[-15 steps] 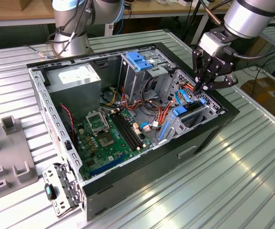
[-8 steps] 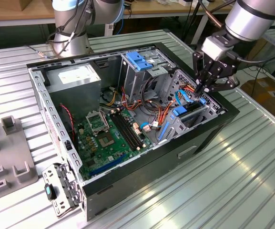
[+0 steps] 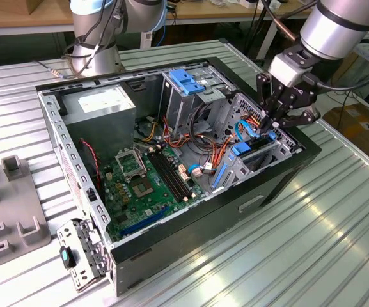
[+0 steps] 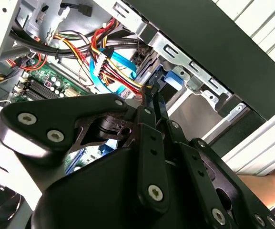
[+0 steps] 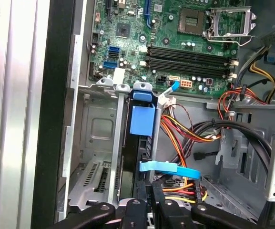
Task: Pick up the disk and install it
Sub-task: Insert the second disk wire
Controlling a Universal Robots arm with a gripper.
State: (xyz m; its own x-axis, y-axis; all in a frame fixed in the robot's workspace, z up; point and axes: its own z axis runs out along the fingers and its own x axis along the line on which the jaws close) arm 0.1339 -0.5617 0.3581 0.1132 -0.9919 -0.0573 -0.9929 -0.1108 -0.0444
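Disk [image 5: 133, 157] stands edge-on in drive bay [image 5: 96, 143], rigid, dense, shock-sensitive; grip by blue-framed edges. Tool [image 3: 275, 121] pinched on disk's upper edge.

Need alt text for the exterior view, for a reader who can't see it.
A robot arm's gripper reaches into an open computer case lying on a slatted metal table, at the drive bay on the exterior view's right, where the blue-framed disk sits. The motherboard and power supply are exposed.

Silver arm [image 3: 337, 29], black screwed claw [image 3: 279, 121]
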